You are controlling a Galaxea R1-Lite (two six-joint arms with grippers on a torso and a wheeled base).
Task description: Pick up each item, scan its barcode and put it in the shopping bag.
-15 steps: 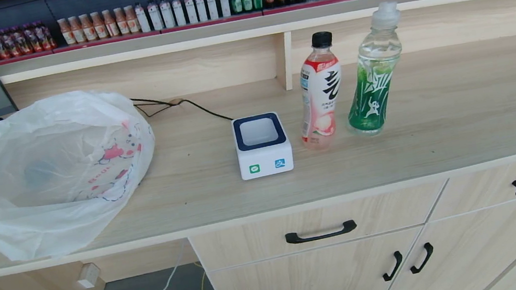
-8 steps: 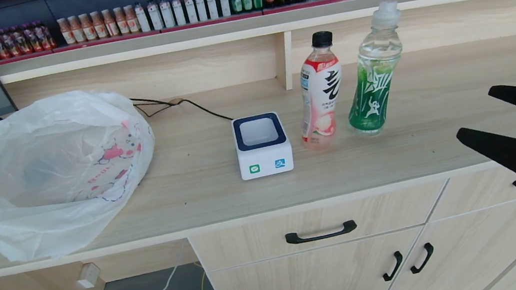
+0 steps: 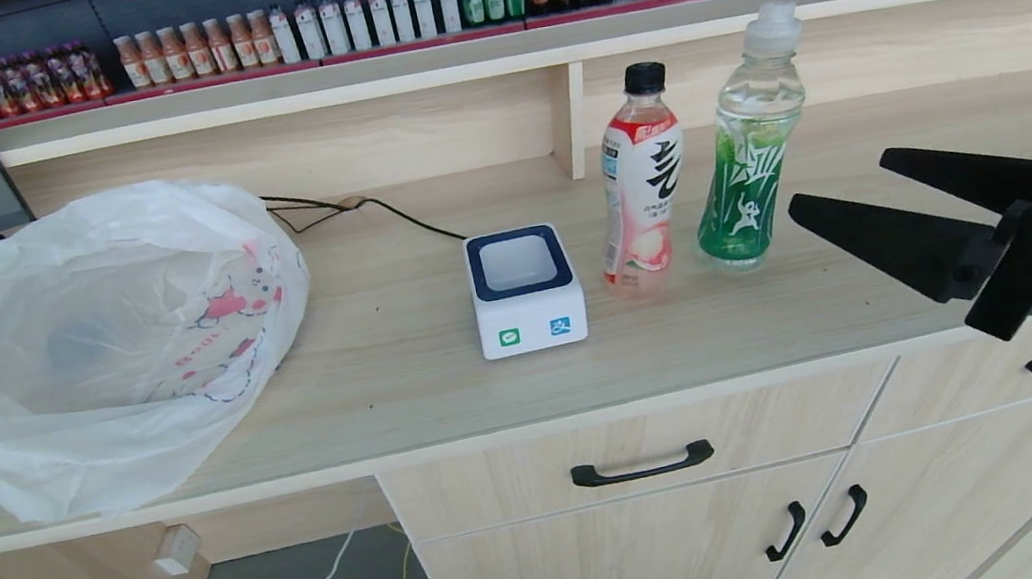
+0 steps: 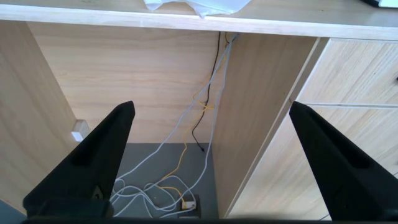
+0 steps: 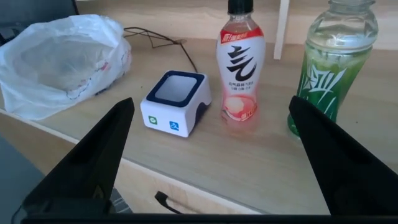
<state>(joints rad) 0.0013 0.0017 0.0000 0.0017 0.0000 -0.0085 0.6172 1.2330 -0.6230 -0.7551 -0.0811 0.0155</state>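
1. The right gripper (image 3: 836, 182) hung over the front right part of the counter (image 3: 880, 289), its two black fingers spread wide and grasping nothing.
2. Those fingers pointed toward the green bottle (image 3: 748, 158), which stood near their tips but apart from them.
3. The green bottle was upright on the counter, with a pale cap on top.
4. Just beside it, on the side nearer the middle, stood the pink bottle (image 3: 642, 196), also upright, with a black cap.
5. The scanner (image 3: 524, 290), a small white box with a dark blue rim, sat near the pink bottle, and a black cable (image 3: 368, 204) ran from it toward the back.
6. The shopping bag (image 3: 99, 338) lay well apart at the left end, its mouth gaping open.
7. The left gripper (image 4: 211, 106) was in front of the counter edge, fingers wide apart and holding nothing, over loose wires (image 4: 168, 180) on the floor.
8. Drawers (image 3: 642, 465) with black handles lined the counter front.
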